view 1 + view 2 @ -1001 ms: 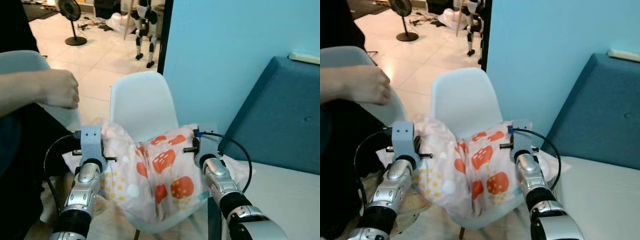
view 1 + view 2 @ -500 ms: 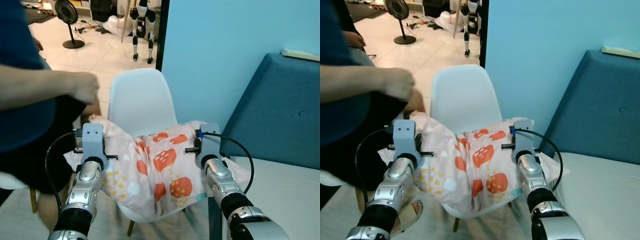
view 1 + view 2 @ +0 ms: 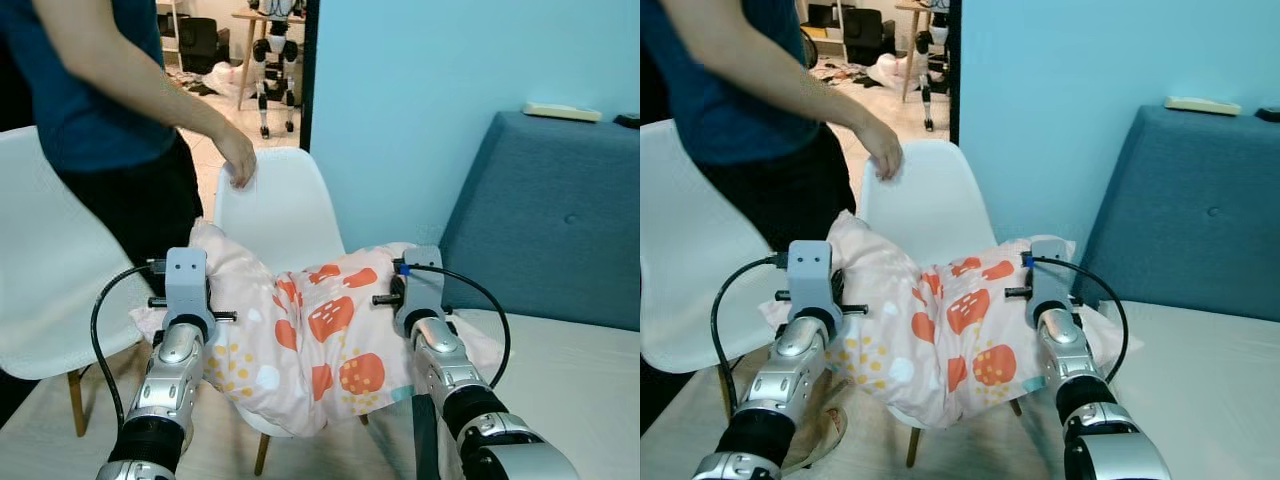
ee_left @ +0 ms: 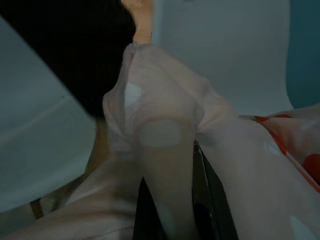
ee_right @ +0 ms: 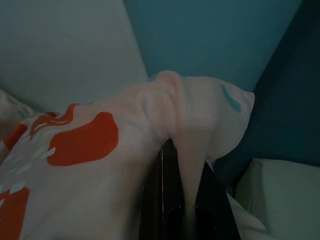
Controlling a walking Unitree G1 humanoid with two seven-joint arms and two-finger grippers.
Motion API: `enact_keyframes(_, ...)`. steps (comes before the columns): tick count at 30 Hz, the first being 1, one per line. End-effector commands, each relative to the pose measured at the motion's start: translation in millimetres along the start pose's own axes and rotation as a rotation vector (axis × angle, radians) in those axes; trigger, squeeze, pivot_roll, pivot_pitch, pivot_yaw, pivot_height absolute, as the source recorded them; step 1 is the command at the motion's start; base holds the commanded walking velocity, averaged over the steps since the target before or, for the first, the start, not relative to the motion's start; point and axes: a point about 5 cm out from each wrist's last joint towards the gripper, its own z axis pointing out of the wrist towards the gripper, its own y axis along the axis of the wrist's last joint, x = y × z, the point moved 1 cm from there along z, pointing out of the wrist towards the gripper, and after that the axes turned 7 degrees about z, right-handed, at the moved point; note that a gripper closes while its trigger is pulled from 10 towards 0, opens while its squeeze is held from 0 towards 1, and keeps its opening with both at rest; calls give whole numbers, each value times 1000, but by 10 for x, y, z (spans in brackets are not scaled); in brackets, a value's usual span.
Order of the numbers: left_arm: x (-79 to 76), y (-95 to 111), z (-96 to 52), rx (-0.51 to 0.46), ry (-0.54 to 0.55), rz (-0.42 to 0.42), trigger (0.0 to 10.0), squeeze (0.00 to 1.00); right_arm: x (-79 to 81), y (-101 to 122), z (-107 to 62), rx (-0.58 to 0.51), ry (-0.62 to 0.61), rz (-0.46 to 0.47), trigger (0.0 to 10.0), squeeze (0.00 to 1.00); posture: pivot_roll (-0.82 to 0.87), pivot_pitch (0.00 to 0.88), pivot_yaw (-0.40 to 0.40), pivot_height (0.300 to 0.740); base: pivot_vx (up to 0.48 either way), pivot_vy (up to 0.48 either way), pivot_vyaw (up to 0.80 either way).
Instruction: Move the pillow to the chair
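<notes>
Pillow (image 3: 310,345) is held stretched crosswise between the left claw (image 3: 186,318) and the right claw (image 3: 418,312), each one closed on an end of it. It is hung just over the chair (image 3: 280,210) seat, with a person's hand (image 3: 238,160) on the chair back.

No readable text or labels.

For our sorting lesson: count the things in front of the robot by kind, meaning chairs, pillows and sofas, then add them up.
Chairs: 2, one behind the pillow, one to its left.
Pillows: 1, pillow pinched by left gripper and right gripper.
Sofas: 1, sofa.
Total: 4
</notes>
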Motion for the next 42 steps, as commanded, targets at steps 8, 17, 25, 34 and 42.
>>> enact_keyframes(8, -75, -204, -26, 80, -61, 67, 10000, 0, 119, -165, -33, 79, 84, -16, 10000, 0, -24, 20, -56, 720, 0, 0, 0)
enact_keyframes(17, -1, -758, -269, 281, -70, 115, 10000, 0, 66, -795, -314, 329, 122, -93, 10000, 0, -28, 70, -68, 720, 0, 0, 0)
enact_keyframes(25, 18, -948, -503, 289, -44, 51, 10000, 0, -106, -922, -452, 295, 20, -1, 10000, 0, -41, 126, -58, 720, 0, 0, 0)
enact_keyframes(34, 21, -917, -552, 239, 6, 31, 10000, 0, -99, -787, -427, 187, 21, 51, 10000, 0, -28, 155, -64, 720, 0, 0, 0)
enact_keyframes(42, -29, -603, -260, 136, -7, 41, 10000, 0, -90, -158, -157, -60, 6, 115, 10000, 0, -33, 145, -57, 720, 0, 0, 0)
